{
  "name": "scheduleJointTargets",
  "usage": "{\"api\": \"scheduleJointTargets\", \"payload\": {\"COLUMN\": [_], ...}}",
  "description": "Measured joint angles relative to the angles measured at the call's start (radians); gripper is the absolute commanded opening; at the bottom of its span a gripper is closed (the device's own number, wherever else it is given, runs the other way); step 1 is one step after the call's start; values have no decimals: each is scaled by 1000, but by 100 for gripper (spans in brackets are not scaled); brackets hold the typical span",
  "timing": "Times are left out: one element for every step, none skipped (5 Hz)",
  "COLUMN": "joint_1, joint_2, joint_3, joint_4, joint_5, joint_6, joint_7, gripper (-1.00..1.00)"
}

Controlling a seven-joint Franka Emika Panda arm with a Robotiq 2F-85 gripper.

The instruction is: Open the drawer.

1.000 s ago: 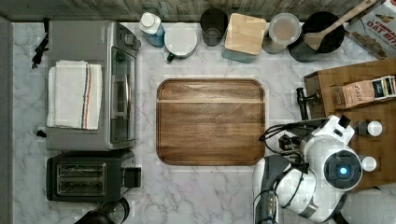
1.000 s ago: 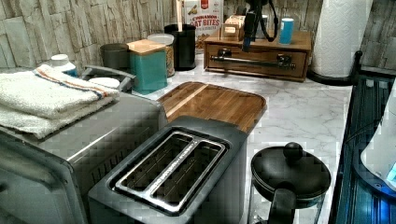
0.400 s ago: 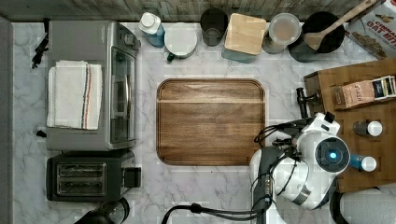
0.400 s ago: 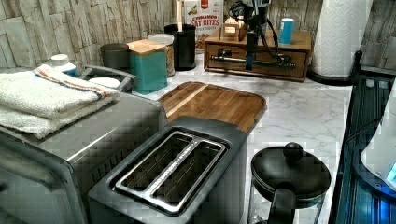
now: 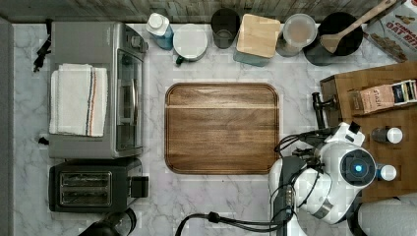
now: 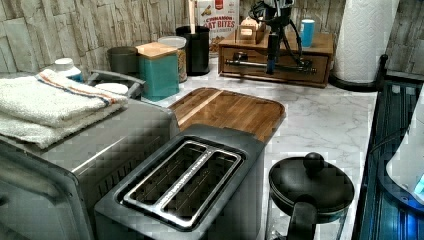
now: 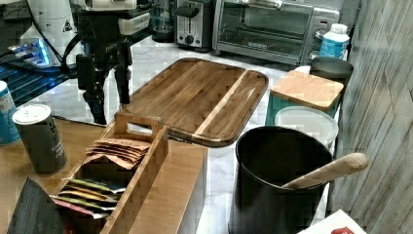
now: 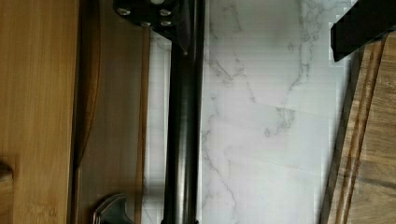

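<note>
1. arm point(image 5: 339, 177) at the top view's lower right, wrist pointing straight down.
2. end effector point(image 7: 108, 100) hangs vertical, fingers point(image 7: 97, 105) spread well apart.

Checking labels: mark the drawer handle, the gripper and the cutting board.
drawer handle point(image 6: 250, 63), left view, on the bar left of the arm.
gripper point(image 7: 108, 100), right view, between the fingers.
cutting board point(image 5: 221, 128), top view, on its centre.

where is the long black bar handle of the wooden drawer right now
In the left view the long black bar handle runs across the dark brown drawer front, beside the white paper towel roll.
</note>
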Motion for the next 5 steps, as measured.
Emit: {"api": "scheduleJointTargets", "payload": {"joint_1": [-8, -17, -22, -23, -24], "joint_2": [8, 30, 40, 53, 69], "joint_3": [9, 13, 15, 15, 15], "joint_4": [12, 33, 59, 86, 94], "joint_5": [44, 116, 158, 161, 182], "joint_6": [0, 56, 78, 73, 122], "joint_7": [-89, -214, -242, -244, -244], "gripper": [100, 100, 100, 100, 100]}}
